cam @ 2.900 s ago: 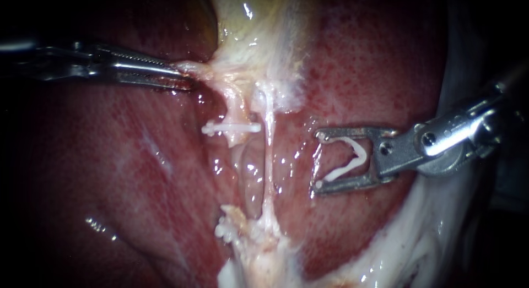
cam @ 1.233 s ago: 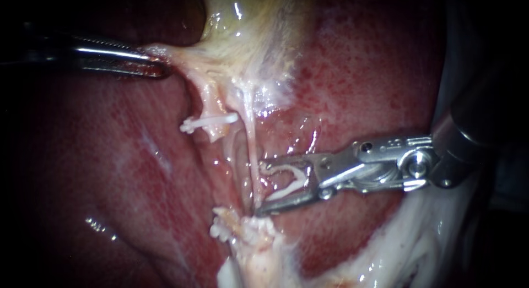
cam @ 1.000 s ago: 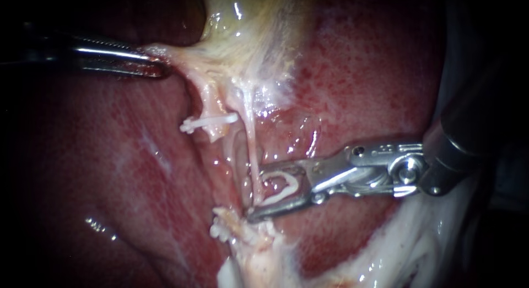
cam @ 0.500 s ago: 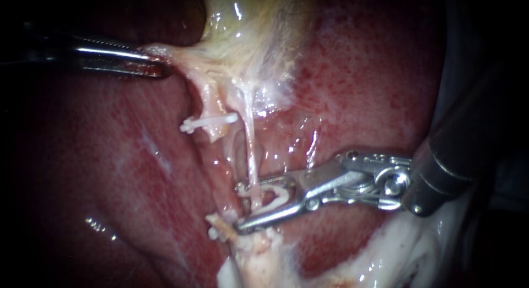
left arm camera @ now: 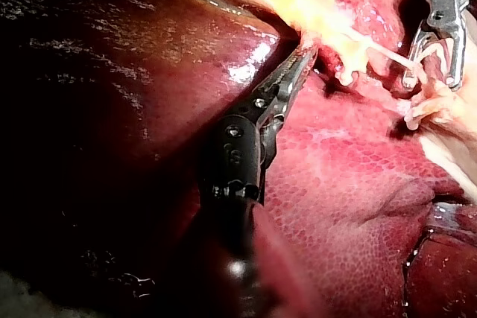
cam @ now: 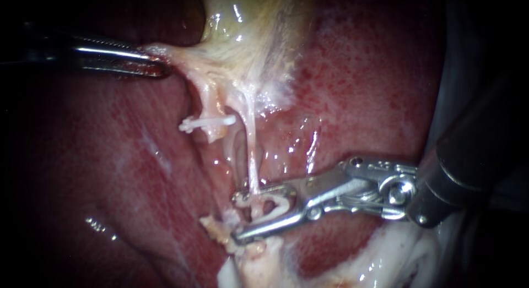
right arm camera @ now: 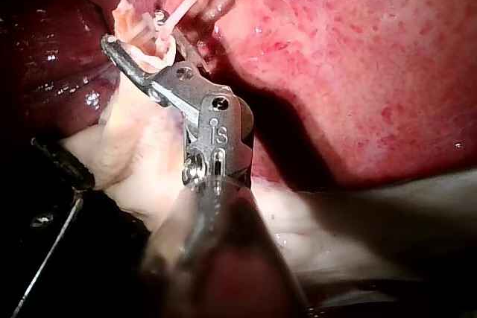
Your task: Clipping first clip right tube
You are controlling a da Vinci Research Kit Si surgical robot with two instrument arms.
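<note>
Endoscope view: left instrument point(cam: 149, 62) grips gallbladder point(cam: 253, 29), right instrument's point(cam: 238, 217) clip point(cam: 278, 202) straddles tube point(cam: 252, 156)

the liver point(cam: 363, 90) serves as the bed here, a wet, mottled red slab that fills the endoscope view. the yellowish gallbladder point(cam: 253, 29) lies on its upper part. from there the left tube point(cam: 212, 103) hangs as a cut, clipped stump, and the right tube point(cam: 252, 150) runs down over a shallow groove in the liver to a knot of pale tissue point(cam: 259, 255) at its lower edge. a white, glistening band point(cam: 397, 255) borders the liver at lower right; what it is cannot be told.
</note>
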